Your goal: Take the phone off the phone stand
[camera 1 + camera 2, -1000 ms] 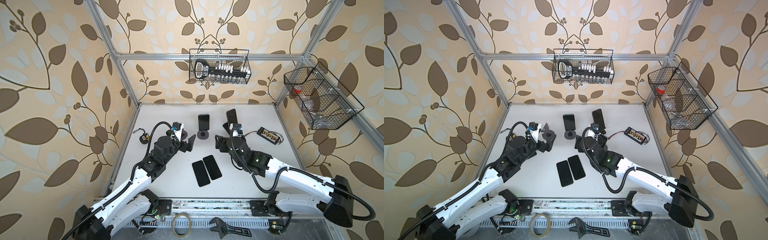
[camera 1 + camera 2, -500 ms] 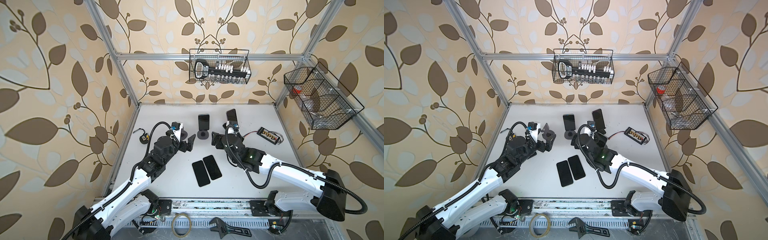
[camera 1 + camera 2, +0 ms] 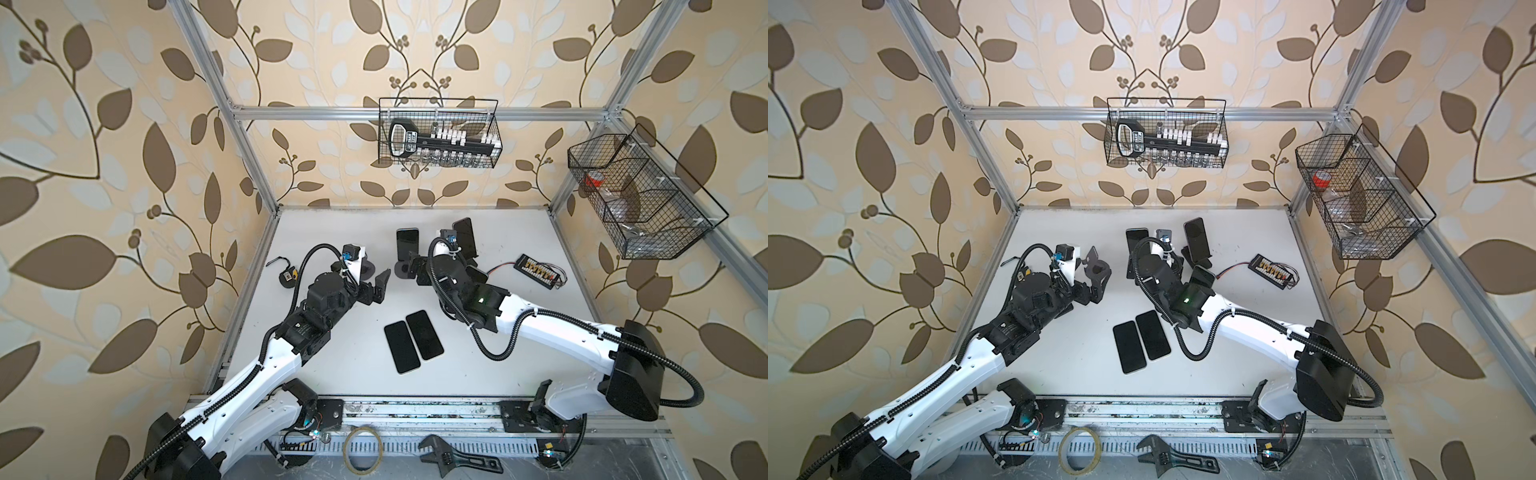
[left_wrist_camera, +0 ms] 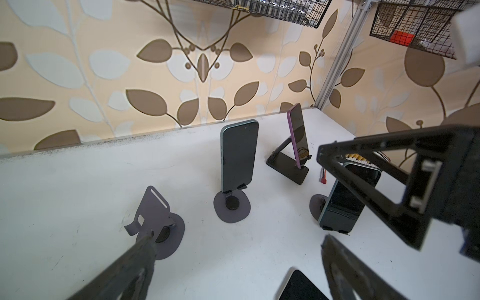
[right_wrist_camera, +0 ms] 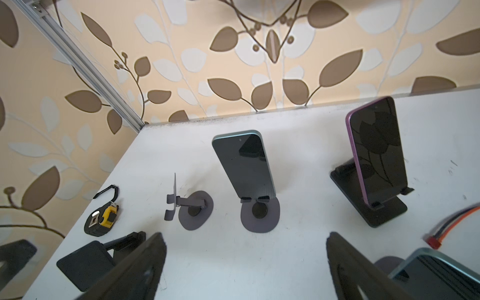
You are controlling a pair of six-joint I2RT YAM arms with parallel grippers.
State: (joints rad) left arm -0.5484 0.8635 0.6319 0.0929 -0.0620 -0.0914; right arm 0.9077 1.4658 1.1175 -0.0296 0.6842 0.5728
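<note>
Left wrist: three propped phones [image 4: 237, 155] [image 4: 298, 135] [image 4: 337, 207]

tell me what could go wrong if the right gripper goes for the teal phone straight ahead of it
1. The teal phone leans on a slim round-based stand, held only by two small lips. A sideways pull by the open right gripper could tip or drag the stand.
2. A second teal phone stands right beside that gripper, so the arm may knock it over while reaching.

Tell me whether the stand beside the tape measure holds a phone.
No, the stand beside the tape measure has a bare cradle.
</note>
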